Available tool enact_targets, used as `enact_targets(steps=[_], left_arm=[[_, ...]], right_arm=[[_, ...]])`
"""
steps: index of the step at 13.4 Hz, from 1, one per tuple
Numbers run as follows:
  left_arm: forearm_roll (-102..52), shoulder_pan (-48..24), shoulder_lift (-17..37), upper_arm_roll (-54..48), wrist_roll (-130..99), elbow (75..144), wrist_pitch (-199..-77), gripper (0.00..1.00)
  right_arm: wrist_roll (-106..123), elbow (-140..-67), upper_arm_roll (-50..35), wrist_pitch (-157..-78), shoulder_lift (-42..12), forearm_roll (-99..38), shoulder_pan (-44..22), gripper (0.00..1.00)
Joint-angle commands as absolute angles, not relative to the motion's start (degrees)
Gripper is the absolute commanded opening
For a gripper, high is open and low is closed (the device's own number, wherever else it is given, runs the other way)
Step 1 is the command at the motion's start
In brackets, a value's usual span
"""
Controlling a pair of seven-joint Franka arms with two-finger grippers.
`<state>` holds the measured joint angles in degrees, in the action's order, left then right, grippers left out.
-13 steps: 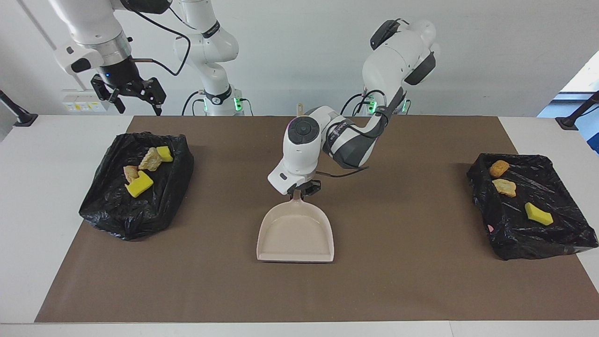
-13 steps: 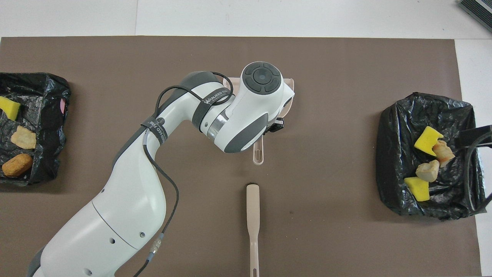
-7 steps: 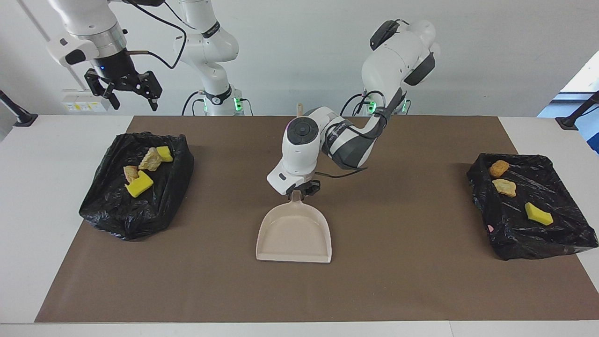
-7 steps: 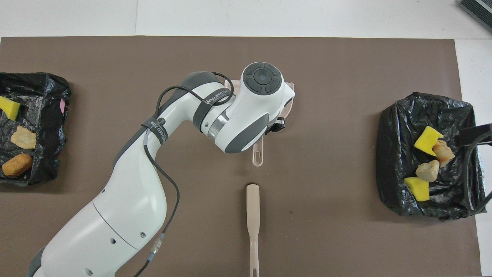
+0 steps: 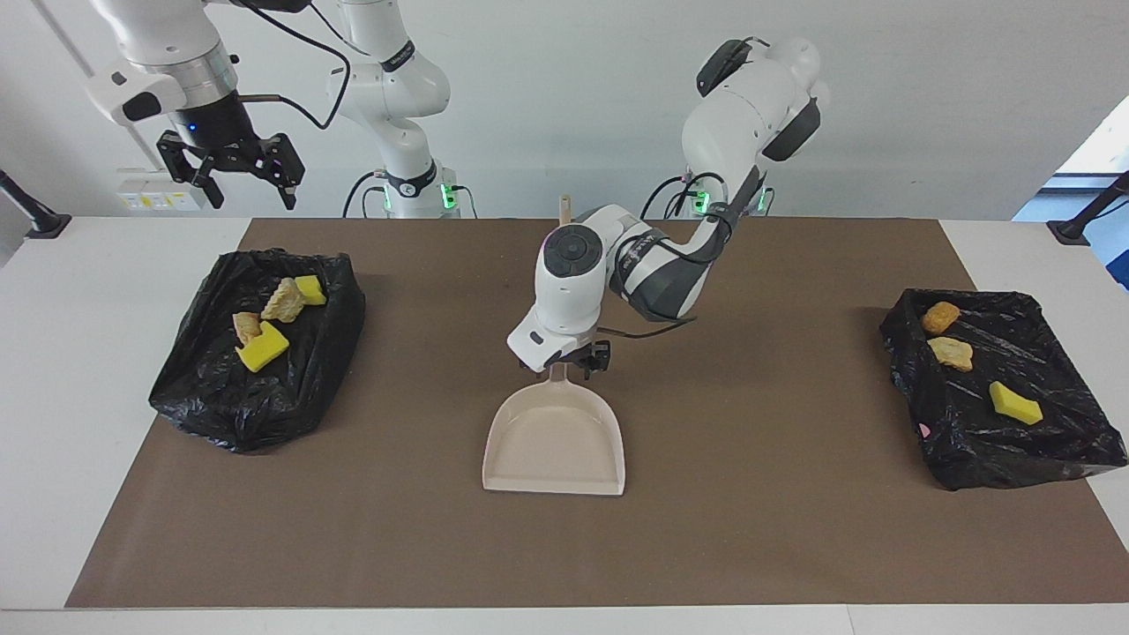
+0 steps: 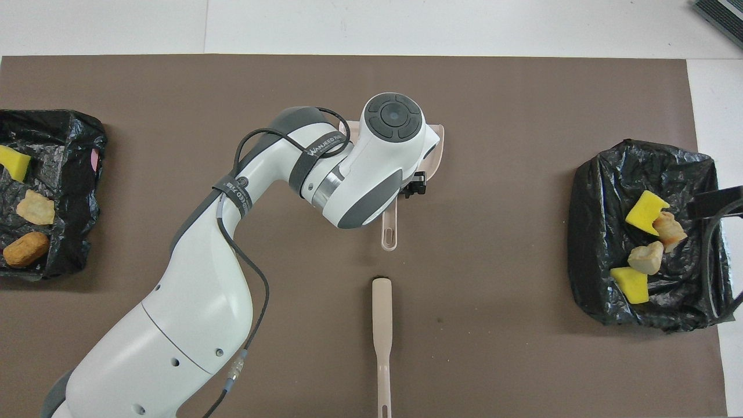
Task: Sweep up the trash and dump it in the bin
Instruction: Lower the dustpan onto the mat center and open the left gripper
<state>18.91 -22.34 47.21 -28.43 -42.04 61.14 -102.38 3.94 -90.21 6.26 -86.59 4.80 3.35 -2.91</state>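
We are opening our left gripper (image 5: 573, 360), releasing the dustpan (image 5: 554, 441) onto the desk; right gripper (image 5: 231, 168) waiting open; trash (image 5: 262, 349) binned.

Robotics lab — two robot arms (image 5: 741, 115), brown-matted table (image 5: 794, 529), bare white wall (image 5: 926, 106)

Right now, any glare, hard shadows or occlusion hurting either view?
Facing view: soft even light, a bright window patch at one edge, faint shadow under the dustpan. Overhead view: the left arm hides most of the dustpan; black bin liners show sheen, trash still legible.
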Motion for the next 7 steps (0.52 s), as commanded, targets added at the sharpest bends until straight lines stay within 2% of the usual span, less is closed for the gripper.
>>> enact_targets(steps=[1,5,7], left_arm=[[19.2,-21.3,39.9,-26.7,-38.3,66.4,-101.6,1.0],[18.7,-17.8,29.0,-24.6,-32.7,76.1,-99.2,1.0],[16.1,-17.8,25.9,-21.5,-32.4,76.9,-95.8,1.0]], right_arm=[[5.7,-90.8,6.2,-87.3,5.3,3.7,-2.5,1.0],[5.9,-90.8,6.2,-87.3,5.3,2.9,-2.3,1.0],[5.8,-90.8,6.3,-87.1,5.3,2.5,-2.3,1.0]])
